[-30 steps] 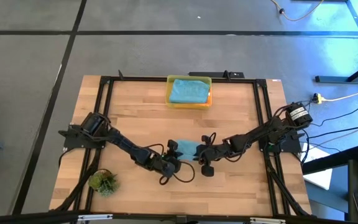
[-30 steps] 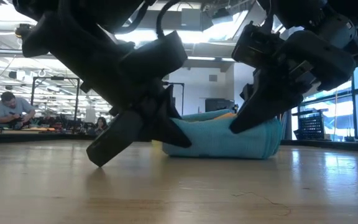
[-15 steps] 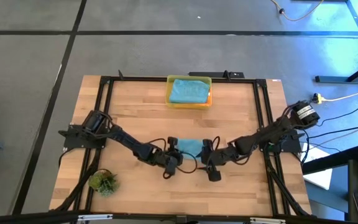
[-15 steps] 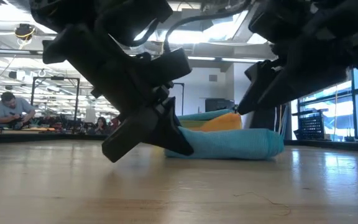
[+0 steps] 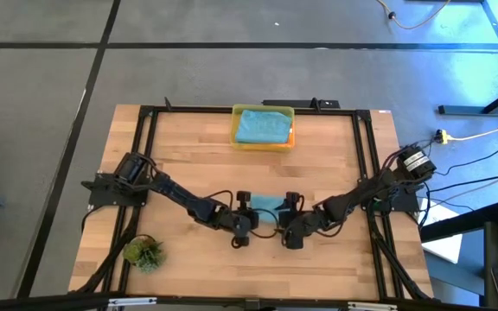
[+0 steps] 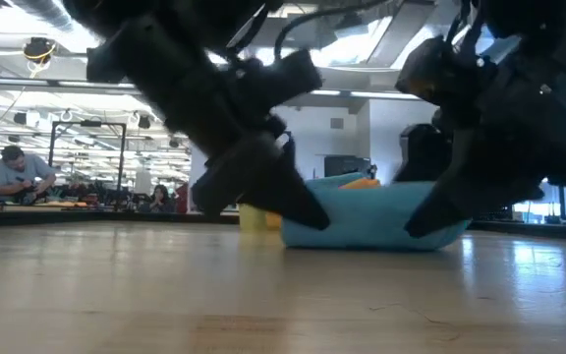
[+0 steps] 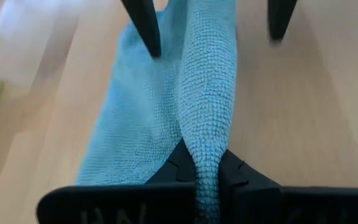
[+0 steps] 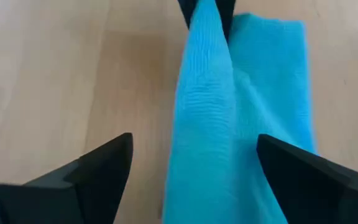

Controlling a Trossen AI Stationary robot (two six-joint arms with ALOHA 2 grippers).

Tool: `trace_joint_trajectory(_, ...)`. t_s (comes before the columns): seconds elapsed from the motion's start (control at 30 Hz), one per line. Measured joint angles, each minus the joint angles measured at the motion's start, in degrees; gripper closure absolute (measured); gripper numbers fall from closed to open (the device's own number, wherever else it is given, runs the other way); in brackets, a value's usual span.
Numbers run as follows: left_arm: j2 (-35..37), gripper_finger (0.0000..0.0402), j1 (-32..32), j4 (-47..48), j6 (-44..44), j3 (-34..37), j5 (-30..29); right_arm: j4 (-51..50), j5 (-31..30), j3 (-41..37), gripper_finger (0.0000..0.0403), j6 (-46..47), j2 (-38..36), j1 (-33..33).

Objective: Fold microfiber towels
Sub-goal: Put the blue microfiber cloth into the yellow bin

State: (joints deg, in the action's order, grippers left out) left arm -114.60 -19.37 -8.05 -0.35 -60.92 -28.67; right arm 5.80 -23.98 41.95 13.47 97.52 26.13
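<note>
Both grippers have shifted: left gripper (image 5: pixel 242 226) now pinches the teal towel (image 5: pixel 264 206) at mid-tabletop (image 5: pixel 335 155), anchoring its edge, while right gripper (image 5: pixel 290 226) spreads wide, straddling the fold.

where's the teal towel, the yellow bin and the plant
teal towel (image 7: pixel 210 93), left wrist view, raised fold
yellow bin (image 5: pixel 236 138), high view, left rim
plant (image 5: pixel 143 253), high view, middle of tuft
</note>
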Motion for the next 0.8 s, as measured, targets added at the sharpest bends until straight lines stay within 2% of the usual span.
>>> trace_joint_trajectory(0.17,0.25,0.0401,-0.03,3.17,-1.04,-3.4,0.0,-1.51,-2.03,1.2,0.0067,1.07,0.56,0.0)
trace_joint_trajectory(0.27,0.25,0.0401,-0.03,8.12,-1.04,-5.85,-0.02,-8.2,-3.3,3.74,0.0094,1.33,0.56,0.0)
trace_joint_trajectory(0.43,0.25,0.0401,-0.07,18.93,-1.25,-10.3,-0.5,-19.22,-3.18,10.74,0.0189,1.31,0.56,0.77)
trace_joint_trajectory(0.67,0.32,0.0401,-0.25,21.53,-1.06,-14.45,-0.68,-25.2,-2.31,13.89,0.0348,1.33,0.54,0.6)
trace_joint_trajectory(0.73,0.32,0.0401,-0.31,21.57,-1.04,-14.98,-0.61,-24.81,0.87,13.82,0.0372,1.82,0.54,0.55)
trace_joint_trajectory(0.8,0.32,0.0401,-0.33,21.77,-1.04,-15.02,-0.33,-24.66,2.63,13.82,0.0376,2.76,0.54,0.55)
